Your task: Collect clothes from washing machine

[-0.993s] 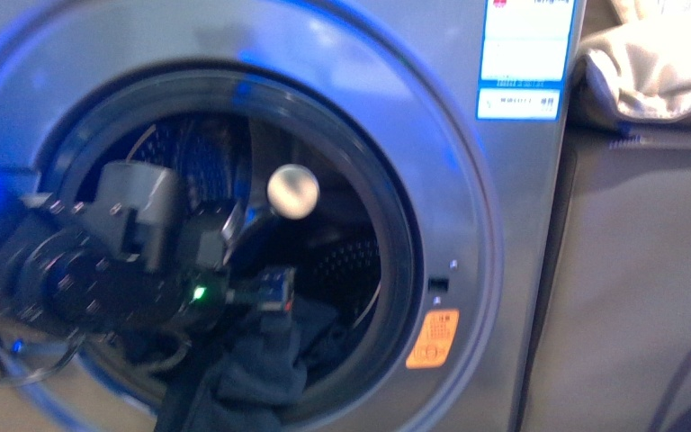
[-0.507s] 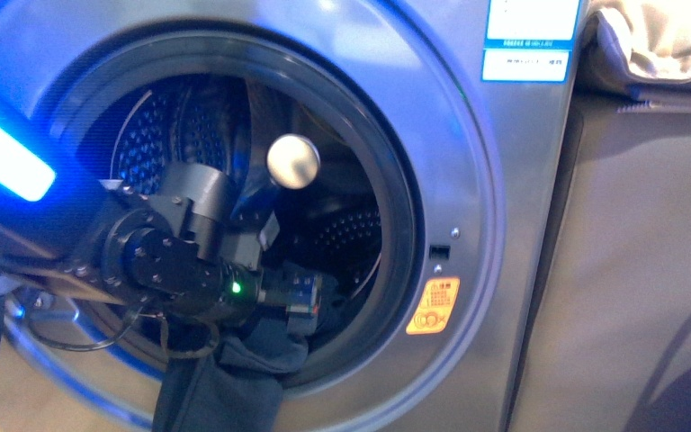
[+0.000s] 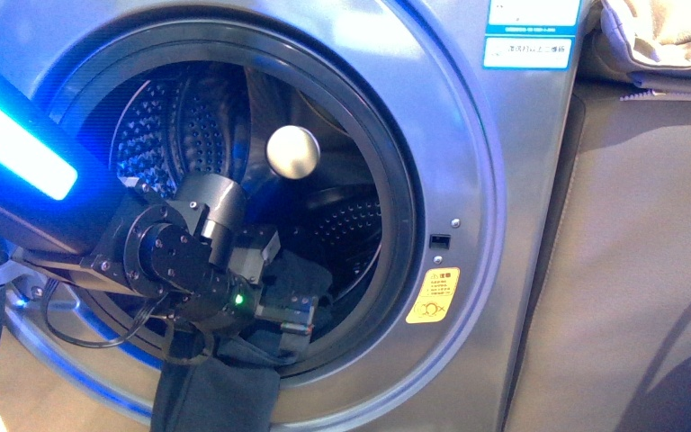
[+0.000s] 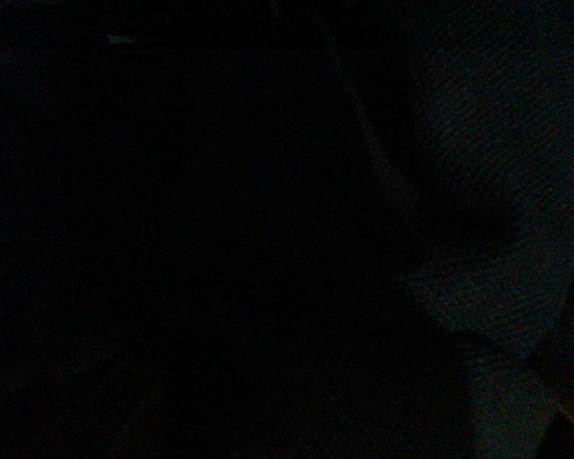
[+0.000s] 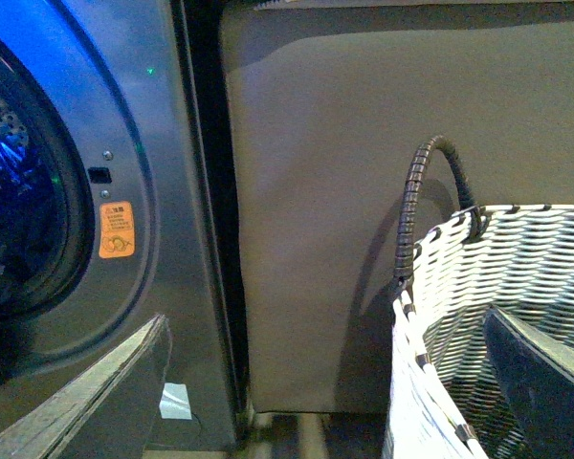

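The silver-grey washing machine (image 3: 504,180) fills the front view, its round porthole open onto the perforated steel drum (image 3: 180,117). My left gripper (image 3: 292,310) is low in the porthole's mouth, shut on the dark navy clothes (image 3: 216,396), which hang down over the lower rim. More dark cloth (image 3: 304,273) lies just behind the gripper. The left wrist view is dark. My right gripper (image 5: 316,402) is open and empty, low between the machine (image 5: 172,143) and a white woven basket (image 5: 497,287).
A pale round knob (image 3: 292,153) shows in the middle of the porthole. The machine carries an orange sticker (image 3: 433,295) and a blue label (image 3: 528,52). A grey cabinet panel (image 5: 316,191) stands right of the machine, with beige cushions (image 3: 666,36) on top.
My left arm's wrist has shifted right and down to the porthole's lower rim. The heap of clothes in the mouth is still there, and the cloth still hangs over the rim.
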